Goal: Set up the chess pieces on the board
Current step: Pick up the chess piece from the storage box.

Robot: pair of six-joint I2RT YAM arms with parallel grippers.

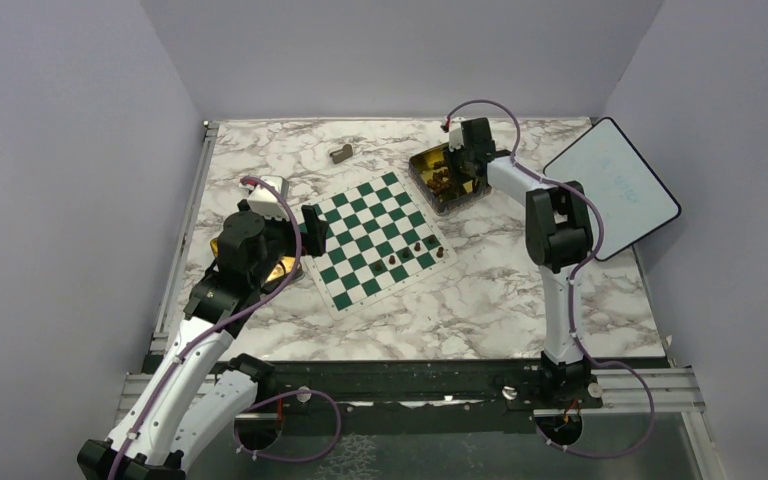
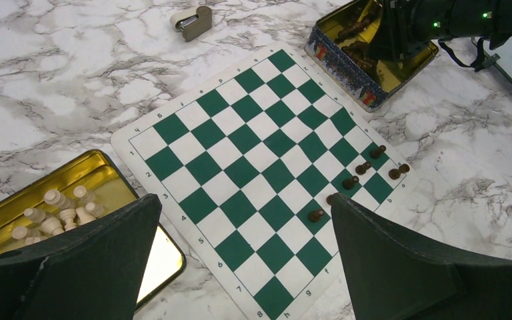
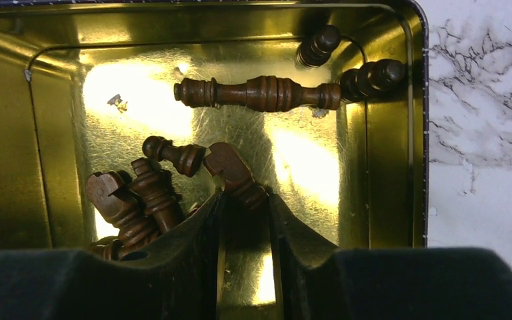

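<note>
The green and white board point(image 1: 372, 235) lies mid-table and fills the left wrist view point(image 2: 253, 173). Several dark brown chess pieces point(image 1: 406, 253) stand along its near right edge, also seen from the left wrist point(image 2: 351, 181). More dark pieces point(image 3: 260, 93) lie in a gold tin point(image 1: 438, 208) right of the board point(image 3: 413, 133). My right gripper point(image 1: 460, 160) is down in this tin, closing on the base of a lying knight point(image 3: 233, 170), its jaws point(image 3: 245, 200) narrowly apart around it. My left gripper point(image 1: 310, 230) hovers open and empty over the board's left edge point(image 2: 245, 207).
A second gold tin point(image 2: 100, 170) with white pieces point(image 2: 60, 213) sits left of the board, under my left gripper. A grey-tan block point(image 1: 340, 153) lies behind the board. A white black-rimmed panel point(image 1: 612, 188) leans at the right wall. Walls enclose the table.
</note>
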